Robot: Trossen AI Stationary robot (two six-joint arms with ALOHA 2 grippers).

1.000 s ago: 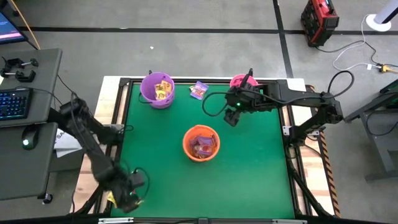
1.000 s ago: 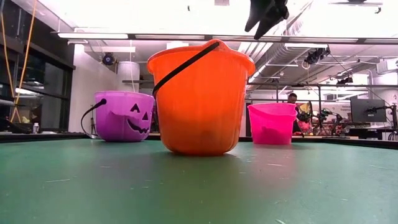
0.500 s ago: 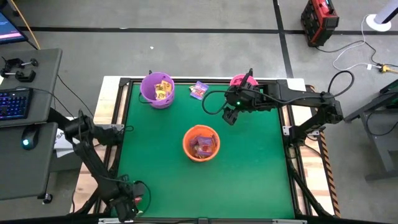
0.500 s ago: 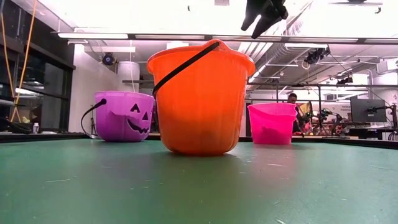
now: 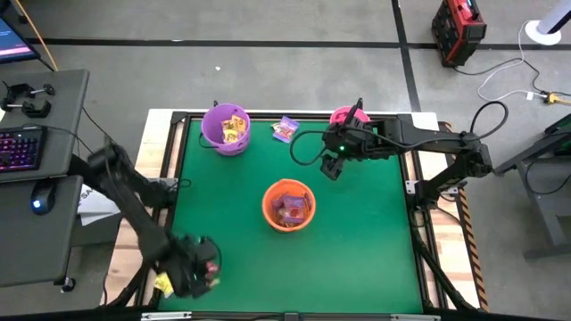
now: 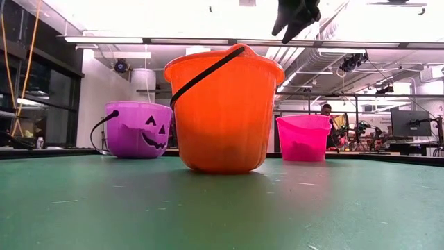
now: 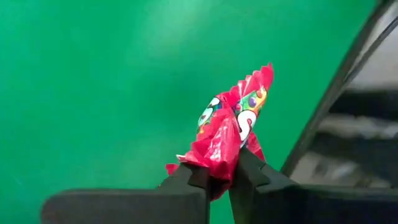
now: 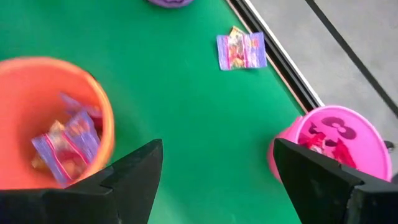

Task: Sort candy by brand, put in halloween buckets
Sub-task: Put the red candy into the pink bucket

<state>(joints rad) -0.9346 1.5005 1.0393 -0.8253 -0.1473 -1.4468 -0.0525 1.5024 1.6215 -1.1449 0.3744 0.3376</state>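
In the high view, three buckets are being shown on the green desk: the purple bucket at the far left, the pink bucket at the far edge, and the orange bucket near the middle. Purple packets are being held in the orange bucket, yellow ones in the purple bucket. A loose purple packet is lying between the purple and pink buckets. The left gripper is being held at the near left corner. The right gripper is being held above the desk, between the pink and orange buckets.

In the low view, the orange bucket is being seen in front, the other two behind it.

In the left wrist view, a red packet is being clamped between the fingers.

In the right wrist view, the fingers are being held wide apart, with nothing between them.
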